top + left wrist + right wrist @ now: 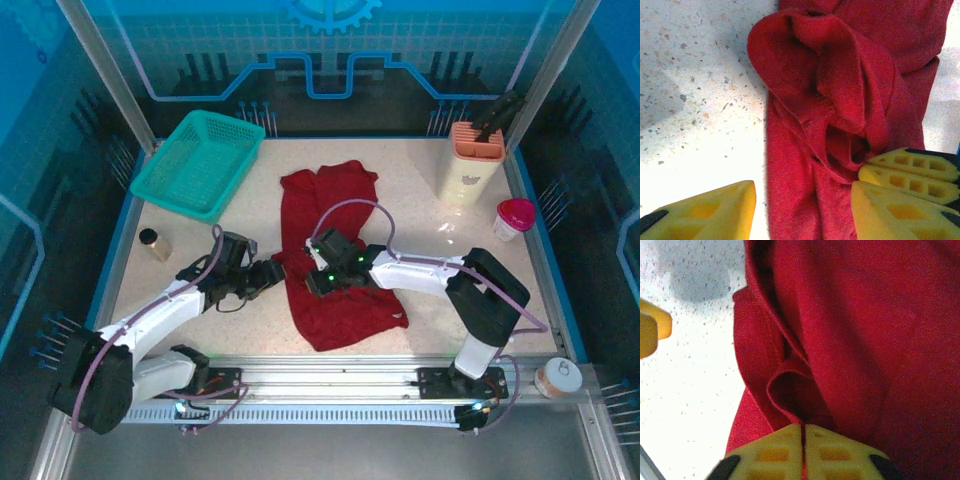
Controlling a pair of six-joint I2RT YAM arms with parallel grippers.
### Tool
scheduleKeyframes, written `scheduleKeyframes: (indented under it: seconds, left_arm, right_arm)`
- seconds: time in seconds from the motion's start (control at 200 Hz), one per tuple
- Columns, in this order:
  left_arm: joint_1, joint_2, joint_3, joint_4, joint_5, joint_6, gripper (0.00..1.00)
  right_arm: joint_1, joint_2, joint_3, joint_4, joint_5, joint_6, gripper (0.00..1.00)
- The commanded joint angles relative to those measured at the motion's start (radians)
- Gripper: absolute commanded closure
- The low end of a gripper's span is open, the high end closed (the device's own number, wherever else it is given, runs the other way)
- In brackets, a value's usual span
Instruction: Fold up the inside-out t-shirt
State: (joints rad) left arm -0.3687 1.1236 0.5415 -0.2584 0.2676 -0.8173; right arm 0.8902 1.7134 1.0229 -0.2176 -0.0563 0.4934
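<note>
— How many things, left to right?
— One teal plastic mesh basket [195, 165], one crumpled dark red cloth t-shirt [335, 195] mid-table, and one cream tool holder [466, 175]. Its printed mark is too small to read.
— And the claws?
— Two. The left gripper [802, 197] stands half-open astride the shirt's left edge and grips nothing. The right gripper [803, 435] is pinched tight on a shirt fold.

The t-shirt [345, 310] is laid on the table [413, 310], directly beneath the right gripper [315, 281], its edge met by the left gripper [272, 272]. A basket [200, 160] is placed well behind the left gripper.
</note>
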Motion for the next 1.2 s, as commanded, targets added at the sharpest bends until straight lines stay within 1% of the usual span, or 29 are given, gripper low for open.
scheduleKeyframes:
  seconds: [0.0,0.09,0.165,0.205,0.28,0.3,0.35,0.435,0.46,0.495,0.51,0.57,0.64,0.731,0.806,0.861,0.961,1.041,1.136,1.196]
  left_arm:
    - [0.002,-0.011,0.000,-0.035,0.031,0.017,0.46]
    - [0.002,-0.021,-0.007,-0.033,0.011,0.021,0.46]
    - [0.017,-0.025,-0.004,-0.034,0.010,0.017,0.46]
    - [0.041,-0.029,0.006,-0.045,0.027,0.015,0.46]
    - [0.116,-0.047,0.038,-0.069,0.085,0.034,0.45]
    - [0.137,-0.052,0.052,-0.076,0.095,0.045,0.43]
    - [0.167,-0.050,0.094,-0.122,0.083,0.079,0.38]
    - [0.181,-0.011,0.155,-0.172,0.069,0.134,0.36]
    - [0.184,0.004,0.162,-0.178,0.071,0.144,0.36]
    - [0.186,0.026,0.168,-0.183,0.072,0.157,0.36]
    - [0.186,0.035,0.168,-0.185,0.071,0.163,0.36]
    - [0.193,0.071,0.160,-0.181,0.067,0.184,0.35]
    - [0.197,0.114,0.142,-0.151,0.080,0.194,0.35]
    - [0.197,0.170,0.118,-0.090,0.150,0.194,0.33]
    - [0.193,0.207,0.088,-0.007,0.198,0.186,0.29]
    - [0.190,0.233,0.078,0.034,0.196,0.192,0.28]
    - [0.185,0.283,0.095,0.042,0.158,0.224,0.28]
    - [0.180,0.320,0.107,0.051,0.156,0.242,0.28]
    - [0.171,0.358,0.116,0.080,0.142,0.254,0.28]
    - [0.169,0.384,0.128,0.095,0.145,0.263,0.28]
  right_arm:
    - [0.039,-0.009,0.032,-0.003,-0.025,-0.007,1.00]
    - [0.058,-0.035,0.031,-0.006,-0.078,-0.006,1.00]
    - [0.077,-0.057,0.018,0.033,-0.163,-0.004,1.00]
    - [0.092,-0.067,0.009,0.069,-0.216,0.000,1.00]
    - [0.122,-0.061,0.026,0.115,-0.330,0.044,1.00]
    - [0.129,-0.057,0.038,0.121,-0.355,0.060,1.00]
    - [0.152,-0.037,0.067,0.133,-0.401,0.082,1.00]
    - [0.190,0.009,0.102,0.140,-0.436,0.060,1.00]
    - [0.196,0.024,0.106,0.136,-0.433,0.048,0.95]
    - [0.200,0.048,0.106,0.128,-0.423,0.052,0.81]
    - [0.200,0.058,0.104,0.128,-0.426,0.056,0.77]
    - [0.191,0.084,0.092,0.153,-0.486,0.068,0.72]
    - [0.174,0.068,0.070,0.186,-0.536,0.080,0.67]
    - [0.121,-0.005,0.039,0.163,-0.539,0.059,0.63]
    - [0.024,-0.070,0.046,0.031,-0.487,-0.023,0.58]
    - [-0.063,-0.111,0.057,-0.066,-0.438,-0.077,0.54]
    - [-0.191,-0.164,0.072,-0.149,-0.312,-0.141,0.50]
    - [-0.272,-0.169,0.082,-0.163,-0.239,-0.139,0.49]
    - [-0.346,-0.161,0.078,-0.133,-0.239,-0.119,0.49]
    - [-0.375,-0.161,0.062,-0.095,-0.246,-0.098,0.49]
